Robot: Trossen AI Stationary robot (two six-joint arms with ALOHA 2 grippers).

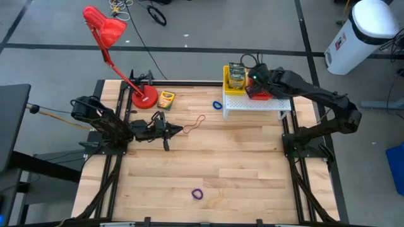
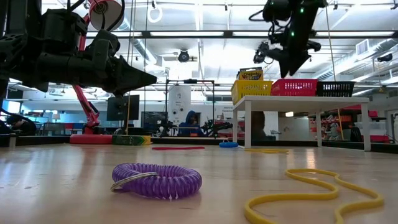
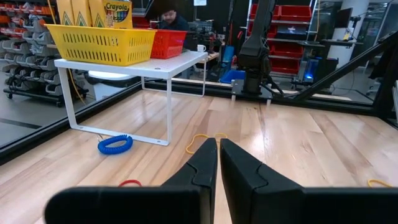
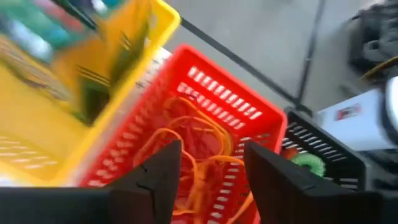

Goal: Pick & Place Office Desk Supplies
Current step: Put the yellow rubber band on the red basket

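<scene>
Right gripper (image 4: 208, 180) over red basket (image 4: 211, 99), fingers apart, nothing held.
Left gripper (image 3: 219, 165) closed, empty, mid-surface; yellow basket (image 3: 102, 43) adjoins red basket; red lamp (image 1: 110, 38) at far-left corner.

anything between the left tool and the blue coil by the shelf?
High view: an orange rubber-band loop lies on the wood between the left tool and the blue coil; otherwise bare table.
</scene>
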